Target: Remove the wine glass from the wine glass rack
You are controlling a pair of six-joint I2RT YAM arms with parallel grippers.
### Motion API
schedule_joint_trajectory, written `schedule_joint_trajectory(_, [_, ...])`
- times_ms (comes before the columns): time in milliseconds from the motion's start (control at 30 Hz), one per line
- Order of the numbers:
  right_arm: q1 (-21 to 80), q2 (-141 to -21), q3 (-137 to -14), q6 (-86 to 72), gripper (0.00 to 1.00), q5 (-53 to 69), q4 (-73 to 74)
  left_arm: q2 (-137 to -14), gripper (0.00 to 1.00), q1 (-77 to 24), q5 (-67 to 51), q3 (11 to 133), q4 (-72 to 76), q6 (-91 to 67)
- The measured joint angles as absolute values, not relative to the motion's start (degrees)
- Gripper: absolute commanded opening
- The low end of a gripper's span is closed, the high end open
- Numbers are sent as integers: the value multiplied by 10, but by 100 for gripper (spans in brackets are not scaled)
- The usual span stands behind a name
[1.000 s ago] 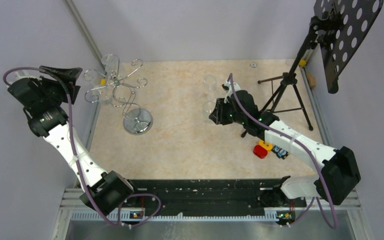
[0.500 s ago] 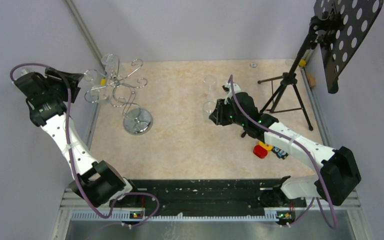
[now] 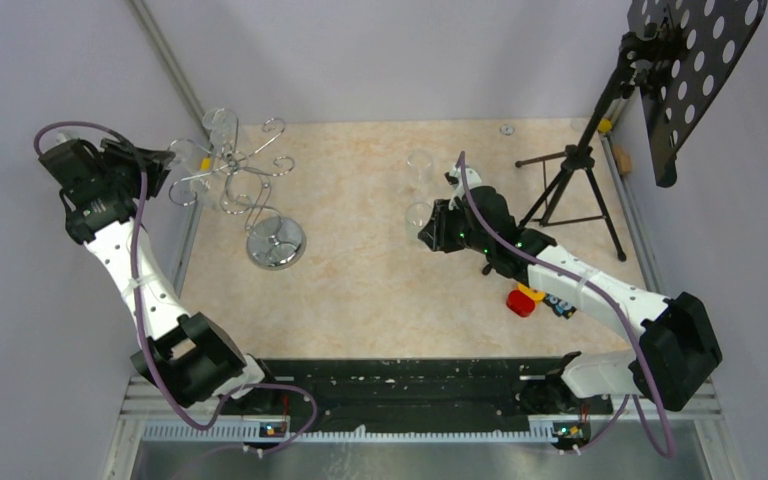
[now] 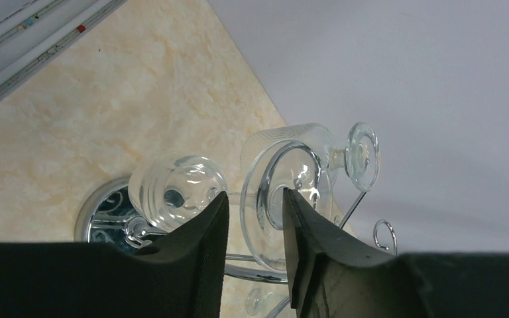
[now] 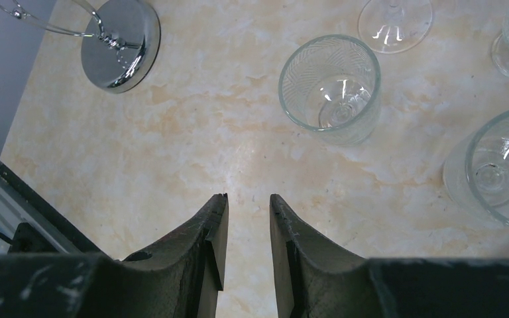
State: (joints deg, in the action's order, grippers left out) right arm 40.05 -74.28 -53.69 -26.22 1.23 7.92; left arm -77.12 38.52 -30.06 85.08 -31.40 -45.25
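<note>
We see a beige table top with a marble pattern (image 3: 360,290), and grey walls (image 3: 410,50) stand around it. At the right side stands a black tripod music stand (image 3: 570,175); its black perforated metal desk (image 3: 695,60) is high up and tilted. Near the tripod's feet lies a small red cylinder (image 3: 521,303) with a yellow piece (image 3: 531,291) touching it on top, and just beside them a small black box (image 3: 560,306). In the middle of the table we count four clear glasses standing upright (image 3: 419,165). The wrist view on the right shows several such clear glasses from above. At the far edge lies a small clear ring (image 3: 507,130).
</note>
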Motion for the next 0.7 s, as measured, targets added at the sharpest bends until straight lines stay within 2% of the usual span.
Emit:
schedule_joint_trajectory(67, [401,-743,-537,-262,31,12,79,-770,33,385,-296,850,-312,-452])
schedule_joint_trajectory(233, [401,-743,-537,-262,30,12,79,-761,16,385,-291,847,-309,-449])
schedule_joint_trajectory(333, [401,-743,-537,-262,30,13,79,-755,11,383,-291,848,-302,-449])
schedule_joint_trajectory(400, [401,-743,-537,-262,30,13,79,-750,1,383,-288,848,-302,-448])
schedule_joint_trajectory(700, [401,-743,-537,-265,30,14,79,-747,0,380,-305,842,-286,-466])
